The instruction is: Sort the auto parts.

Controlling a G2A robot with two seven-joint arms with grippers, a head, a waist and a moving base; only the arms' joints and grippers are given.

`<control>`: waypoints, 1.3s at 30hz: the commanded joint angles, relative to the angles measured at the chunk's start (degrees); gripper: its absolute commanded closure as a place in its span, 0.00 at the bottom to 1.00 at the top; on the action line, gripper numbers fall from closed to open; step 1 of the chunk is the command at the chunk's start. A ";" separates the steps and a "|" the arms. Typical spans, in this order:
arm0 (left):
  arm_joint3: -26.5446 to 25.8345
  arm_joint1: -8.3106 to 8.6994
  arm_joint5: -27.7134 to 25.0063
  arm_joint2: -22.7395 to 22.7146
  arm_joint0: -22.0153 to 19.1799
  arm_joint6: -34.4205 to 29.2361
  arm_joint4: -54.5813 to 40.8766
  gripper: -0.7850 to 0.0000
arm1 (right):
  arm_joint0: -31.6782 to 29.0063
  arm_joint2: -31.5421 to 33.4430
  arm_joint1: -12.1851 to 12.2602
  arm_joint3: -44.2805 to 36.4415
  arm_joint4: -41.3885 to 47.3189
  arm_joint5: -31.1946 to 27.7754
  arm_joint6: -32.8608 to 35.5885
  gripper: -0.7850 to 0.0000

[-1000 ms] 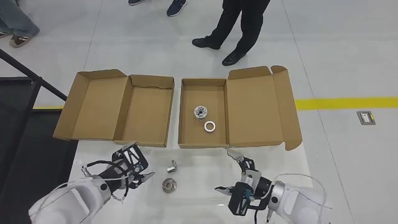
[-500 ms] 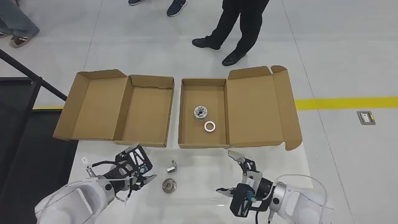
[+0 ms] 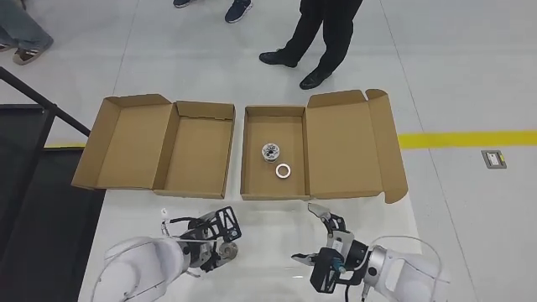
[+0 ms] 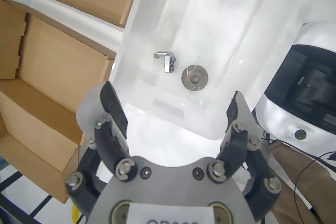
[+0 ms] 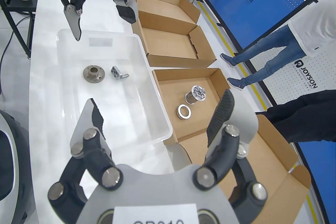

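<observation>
Parts for sorting sit in a clear tray (image 5: 118,109) on your white worktop (image 5: 43,57), with two open cardboard boxes along the worktop's far edge. Two parts are in the tray, toward its left end: a round flanged disc (image 4: 194,77) and a small metal bracket (image 4: 166,62). They lie just beside each other without touching, and the bracket is the one nearer the tray's far edge, on the side of the boxes.

Your left gripper (image 4: 173,93) hangs above the left end of the tray with its fingers spread wide and nothing between them. From the right wrist view you can see it above the rim there, with both parts on the tray floor just inside of it. From the top view it covers the bracket and part of the disc.

Your right gripper (image 5: 160,100) is over the right end of the tray, also wide open and holding nothing. It is well apart from both parts.

You have a left box (image 3: 197,151) with bare cardboard inside. Your right box (image 3: 273,126) holds a short metal cylinder (image 5: 195,95) standing near the middle of its floor, and a flat metal ring (image 5: 184,111) lying just beside it, toward the box's near edge. Both boxes have their lids folded open, outward to the sides
</observation>
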 commanded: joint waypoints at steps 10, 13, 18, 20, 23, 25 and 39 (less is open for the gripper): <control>6.90 2.55 5.47 10.37 -9.34 -5.43 -7.79 0.00 | 0.00 0.00 0.00 0.00 0.00 0.00 -0.01 0.00; 6.90 2.55 5.47 10.37 -9.34 -5.43 -7.79 0.00 | 0.00 0.00 0.00 0.00 0.00 0.00 -0.01 0.00; 7.29 2.52 6.03 10.51 -8.95 -4.03 -7.49 0.00 | 0.00 0.00 0.00 0.00 0.00 0.00 -0.01 0.00; 8.40 2.48 6.69 11.41 -8.68 -3.06 -4.61 0.00 | 0.00 0.00 0.00 0.00 0.00 0.00 -0.01 0.00; 10.63 2.03 8.62 14.29 -9.76 -1.84 0.33 0.03 | 0.00 0.00 0.00 0.00 0.00 0.00 -0.01 0.00; 12.09 1.64 9.62 15.61 -10.86 -0.45 0.89 0.24 | 0.00 0.00 0.00 0.00 0.00 0.00 -0.01 0.00; 22.15 -0.47 12.20 20.90 -17.61 1.46 1.82 0.52 | 0.00 0.00 0.00 0.00 0.00 0.00 -0.01 0.00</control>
